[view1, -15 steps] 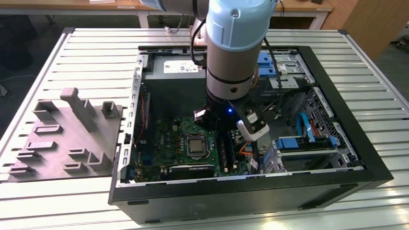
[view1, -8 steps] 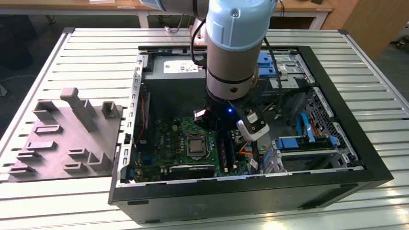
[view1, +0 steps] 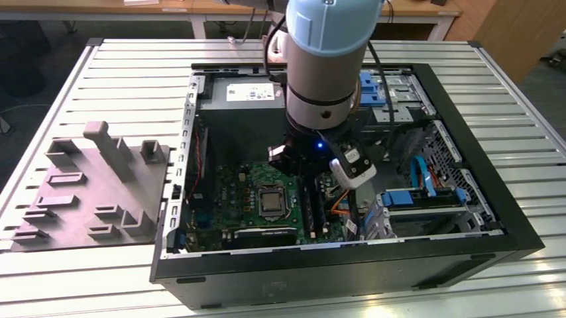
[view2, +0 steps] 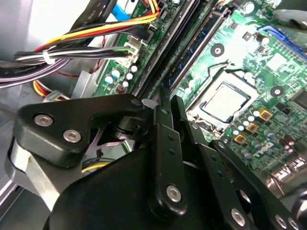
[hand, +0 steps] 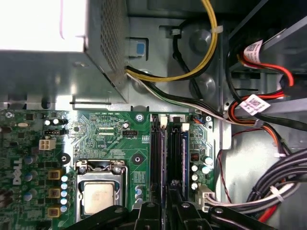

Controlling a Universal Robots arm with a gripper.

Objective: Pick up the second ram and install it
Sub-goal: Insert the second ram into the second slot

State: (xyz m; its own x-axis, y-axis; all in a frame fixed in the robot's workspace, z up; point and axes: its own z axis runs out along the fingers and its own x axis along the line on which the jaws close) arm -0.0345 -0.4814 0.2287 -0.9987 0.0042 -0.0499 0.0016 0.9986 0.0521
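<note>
So the bench (view1: 132, 73) is one of those silver aluminium ones with long ribbed slats across the top. Two things sit directly on it. A big black computer case (view1: 354, 281) lies on its side, open face up. It takes up the middle and most of the side toward the exterior view's right, with one long wall close to the bench's near edge. Toward the edge on the exterior view's left, a grey plastic fixture tray (view1: 84, 199) lies flat, with several blocks standing up on it. The tray sits right against the case, touching or nearly, can't tell which. Bare slats show along the far edge.
</note>
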